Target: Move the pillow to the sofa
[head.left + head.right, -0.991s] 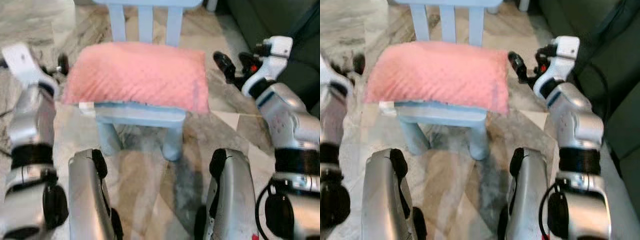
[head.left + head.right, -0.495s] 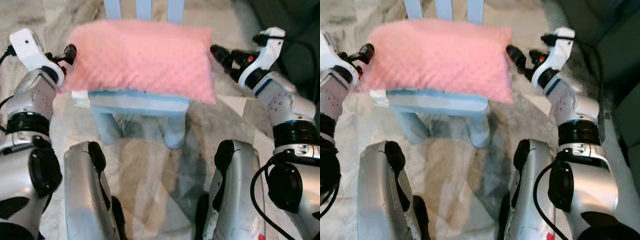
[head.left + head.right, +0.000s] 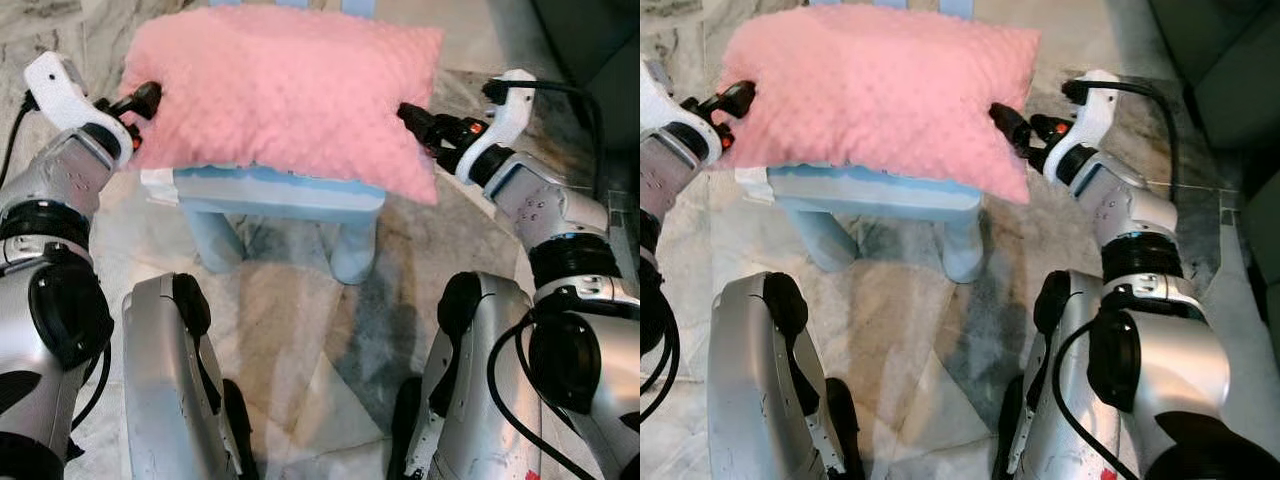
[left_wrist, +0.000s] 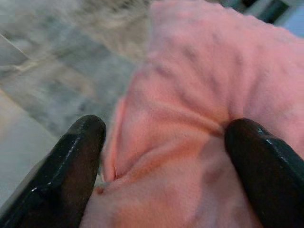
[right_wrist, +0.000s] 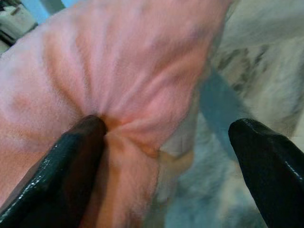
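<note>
While pillow [image 3: 285, 85] rests on chair [image 3: 280, 195], no writing legible.

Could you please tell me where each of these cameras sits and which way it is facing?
Left eye view: head, looking down at the pink quilted pillow on the pale blue wooden chair; both arms and legs show.
Right eye view: same scene, shifted sideways.
Left wrist view: along the left hand, fingers spread around a pillow edge.
Right wrist view: along the right hand, one finger pressing the pillow.
All share the pillow.
</note>
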Robot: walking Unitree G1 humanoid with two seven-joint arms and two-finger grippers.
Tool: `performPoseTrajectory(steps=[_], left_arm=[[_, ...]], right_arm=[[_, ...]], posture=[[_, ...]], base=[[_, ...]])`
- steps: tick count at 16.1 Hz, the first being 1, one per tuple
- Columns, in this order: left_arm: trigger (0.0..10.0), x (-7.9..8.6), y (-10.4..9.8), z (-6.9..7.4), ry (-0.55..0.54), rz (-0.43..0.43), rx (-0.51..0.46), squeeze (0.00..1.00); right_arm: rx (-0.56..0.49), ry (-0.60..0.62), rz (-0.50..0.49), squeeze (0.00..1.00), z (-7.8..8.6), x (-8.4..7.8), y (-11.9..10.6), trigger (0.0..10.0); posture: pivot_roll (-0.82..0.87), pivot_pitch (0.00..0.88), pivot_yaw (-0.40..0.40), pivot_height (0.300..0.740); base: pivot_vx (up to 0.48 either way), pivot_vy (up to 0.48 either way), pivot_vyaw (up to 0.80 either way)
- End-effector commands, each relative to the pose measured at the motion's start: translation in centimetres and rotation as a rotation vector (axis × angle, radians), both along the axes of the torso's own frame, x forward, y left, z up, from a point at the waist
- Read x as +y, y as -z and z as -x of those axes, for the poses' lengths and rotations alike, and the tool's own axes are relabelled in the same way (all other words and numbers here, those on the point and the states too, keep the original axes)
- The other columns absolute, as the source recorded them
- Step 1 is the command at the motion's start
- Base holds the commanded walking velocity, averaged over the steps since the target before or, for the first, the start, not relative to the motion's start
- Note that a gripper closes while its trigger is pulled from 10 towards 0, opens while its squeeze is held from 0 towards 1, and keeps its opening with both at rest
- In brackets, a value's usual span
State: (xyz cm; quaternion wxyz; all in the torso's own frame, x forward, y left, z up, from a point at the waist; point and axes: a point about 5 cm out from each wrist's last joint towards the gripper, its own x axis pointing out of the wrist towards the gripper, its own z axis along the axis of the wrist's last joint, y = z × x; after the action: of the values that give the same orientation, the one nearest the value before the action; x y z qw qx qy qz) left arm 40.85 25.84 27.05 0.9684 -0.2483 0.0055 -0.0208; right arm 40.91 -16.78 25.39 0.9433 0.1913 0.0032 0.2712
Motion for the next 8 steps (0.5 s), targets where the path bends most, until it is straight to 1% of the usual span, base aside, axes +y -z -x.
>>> performPoseTrajectory(steps=[1, 2, 3, 4, 5, 6, 7, 8], left_arm=[[10.0, -0.4, 0.5, 0.0, 0.055, 0.033, 0.033, 0.00], [10.0, -0.6, 0.6, 0.0, 0.086, 0.044, 0.033, 0.00], [10.0, -0.9, 0.7, 0.2, 0.147, 0.072, 0.031, 0.00], [10.0, -1.0, 0.9, 0.3, 0.186, 0.102, 0.036, 0.00], [10.0, -1.1, 0.9, 0.4, 0.229, 0.150, 0.023, 0.00], [0.0, -1.2, 1.1, 0.7, 0.292, 0.200, 0.022, 0.00], [0.0, -1.3, 1.2, 0.9, 0.345, 0.215, 0.020, 0.00], [0.0, -1.3, 1.2, 1.1, 0.369, 0.227, 0.018, 0.00]], right_arm=[[0.018, -0.054, -0.003, 0.00, 0.0, 1.0, 0.2, 10.0], [0.014, -0.072, 0.006, 0.00, 0.1, 1.2, 0.4, 10.0], [0.013, -0.096, 0.007, 0.00, 0.2, 1.4, 0.7, 10.0], [0.010, -0.115, 0.004, 0.00, 0.4, 1.5, 1.0, 4.0], [0.005, -0.132, 0.002, 0.00, 0.5, 1.6, 1.2, 0.0], [-0.010, -0.157, 0.004, 0.00, 0.8, 1.8, 1.2, 0.0], [-0.024, -0.173, -0.005, 0.00, 0.9, 1.9, 1.0, 0.0], [-0.034, -0.176, -0.019, 0.00, 1.0, 1.7, 0.8, 0.0]], posture=[[0.07, 0.419, 0.019, 0.305], [0.07, 0.421, 0.017, 0.305], [0.07, 0.426, 0.015, 0.305], [0.07, 0.428, 0.014, 0.305], [0.07, 0.430, 0.013, 0.305], [0.06, 0.433, 0.012, 0.305], [0.06, 0.433, 0.012, 0.305], [0.06, 0.439, 0.009, 0.305]], base=[[0.000, 0.000, 0.00], [0.000, 0.000, 0.00], [0.000, 0.000, 0.00], [0.000, 0.000, 0.00], [0.000, 0.000, 0.00], [0.000, 0.000, 0.00], [0.000, 0.000, 0.00], [0.000, 0.000, 0.00]])
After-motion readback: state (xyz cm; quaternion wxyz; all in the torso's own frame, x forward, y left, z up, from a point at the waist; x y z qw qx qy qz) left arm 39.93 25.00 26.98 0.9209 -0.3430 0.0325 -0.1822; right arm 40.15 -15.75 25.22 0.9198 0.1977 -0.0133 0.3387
